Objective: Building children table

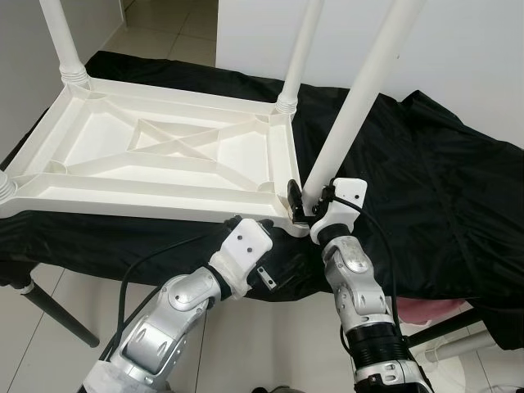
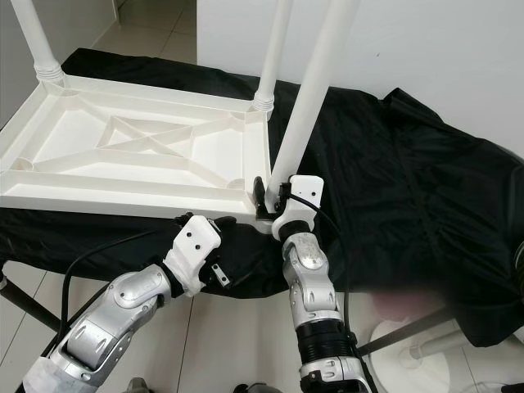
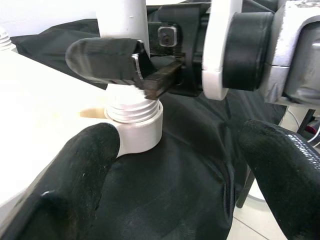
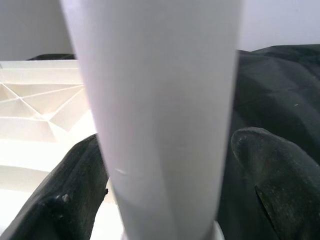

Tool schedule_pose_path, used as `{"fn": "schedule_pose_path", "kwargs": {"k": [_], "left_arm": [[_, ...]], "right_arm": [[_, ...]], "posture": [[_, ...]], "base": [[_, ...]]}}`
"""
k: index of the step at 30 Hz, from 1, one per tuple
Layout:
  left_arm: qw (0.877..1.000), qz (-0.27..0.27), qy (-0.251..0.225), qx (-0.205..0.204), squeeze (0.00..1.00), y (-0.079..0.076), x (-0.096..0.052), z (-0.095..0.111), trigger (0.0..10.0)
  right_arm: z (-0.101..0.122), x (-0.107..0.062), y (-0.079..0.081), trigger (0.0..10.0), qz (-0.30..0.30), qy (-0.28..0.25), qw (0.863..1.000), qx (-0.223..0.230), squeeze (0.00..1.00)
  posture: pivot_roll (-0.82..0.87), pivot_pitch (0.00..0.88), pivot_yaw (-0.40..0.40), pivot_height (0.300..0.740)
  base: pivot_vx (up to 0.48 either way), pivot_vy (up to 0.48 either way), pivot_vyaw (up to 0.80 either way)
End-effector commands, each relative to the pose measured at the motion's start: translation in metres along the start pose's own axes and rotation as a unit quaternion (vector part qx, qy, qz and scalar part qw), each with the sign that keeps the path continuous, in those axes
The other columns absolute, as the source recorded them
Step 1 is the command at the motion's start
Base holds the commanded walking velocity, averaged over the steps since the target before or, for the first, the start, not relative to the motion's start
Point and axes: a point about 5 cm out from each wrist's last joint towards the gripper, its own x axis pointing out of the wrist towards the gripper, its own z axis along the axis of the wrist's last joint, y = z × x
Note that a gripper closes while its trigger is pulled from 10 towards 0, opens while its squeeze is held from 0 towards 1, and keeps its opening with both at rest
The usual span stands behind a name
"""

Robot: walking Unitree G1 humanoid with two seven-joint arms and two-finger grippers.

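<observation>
The right gripper (image 1: 304,199) stands open around the tilted leg (image 1: 352,110) at the tabletop (image 1: 123,176) corner socket (image 3: 135,131). The left gripper (image 3: 175,165) waits wide open. Cross-threading is likely if the tilt persists

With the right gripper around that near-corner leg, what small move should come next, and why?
Probably twist the leg further into its socket. The right gripper is open around it just above the socket, thread rings show above the collar, and the leg leans. The left gripper waits open beside the corner.
</observation>
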Motion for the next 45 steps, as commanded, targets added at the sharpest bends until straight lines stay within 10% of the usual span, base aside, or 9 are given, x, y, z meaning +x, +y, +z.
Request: {"fn": "schedule_pose_path", "kwargs": {"k": [1,2,26,29,34,35,41,44,45], "left_arm": [[0.999,-0.036,0.005,-0.006,0.0,-0.008,0.001,-0.004,10.0],[0.999,-0.036,0.006,-0.006,0.0,-0.007,0.001,-0.004,10.0],[0.999,-0.039,0.0,0.005,0.0,-0.004,0.005,-0.001,10.0],[0.999,-0.039,0.0,0.007,0.0,-0.003,0.005,-0.001,10.0],[0.999,-0.039,0.001,0.008,0.0,-0.003,0.005,-0.001,10.0],[0.999,-0.038,0.001,0.009,0.0,-0.003,0.004,-0.002,10.0],[0.999,-0.035,0.003,0.01,0.0,-0.002,0.003,-0.002,10.0],[0.999,-0.036,0.003,0.009,0.0,-0.003,0.003,-0.002,10.0],[0.999,-0.036,0.003,0.009,0.0,-0.003,0.003,-0.002,10.0]], "right_arm": [[-0.001,-0.003,-0.003,10.0,0.001,0.003,1.0,0.001,1.0],[-0.002,-0.004,-0.007,10.0,0.02,0.003,1.0,-0.004,0.0],[-0.019,0.011,-0.018,10.0,0.225,0.056,0.97,-0.068,0.0],[-0.02,0.015,-0.019,4.7,0.231,0.061,0.968,-0.076,0.0],[-0.021,0.016,-0.021,2.7,0.232,0.064,0.968,-0.076,0.0],[-0.022,0.016,-0.023,0.0,0.231,0.068,0.968,-0.073,0.0],[-0.03,0.011,-0.027,0.0,0.223,0.079,0.97,-0.061,0.0],[-0.031,0.01,-0.028,2.5,0.219,0.08,0.971,-0.059,0.0],[-0.031,0.009,-0.028,10.0,0.206,0.08,0.974,-0.054,0.0]], "posture": [[0.08,0.076,-0.155,0.74],[0.08,0.07,-0.153,0.74],[0.09,0.047,-0.139,0.74],[0.09,0.045,-0.137,0.74],[0.1,0.044,-0.141,0.74],[0.1,0.044,-0.142,0.74],[0.1,0.046,-0.142,0.74],[0.1,0.046,-0.142,0.74],[0.09,0.054,-0.14,0.74]], "base": [[0.0,0.0,0.0],[0.0,0.0,0.0],[0.0,0.0,0.0],[0.0,0.0,0.0],[0.0,0.0,0.0],[0.0,0.0,0.0],[0.0,0.0,0.0],[0.0,0.0,0.0],[0.0,0.0,0.0]]}}
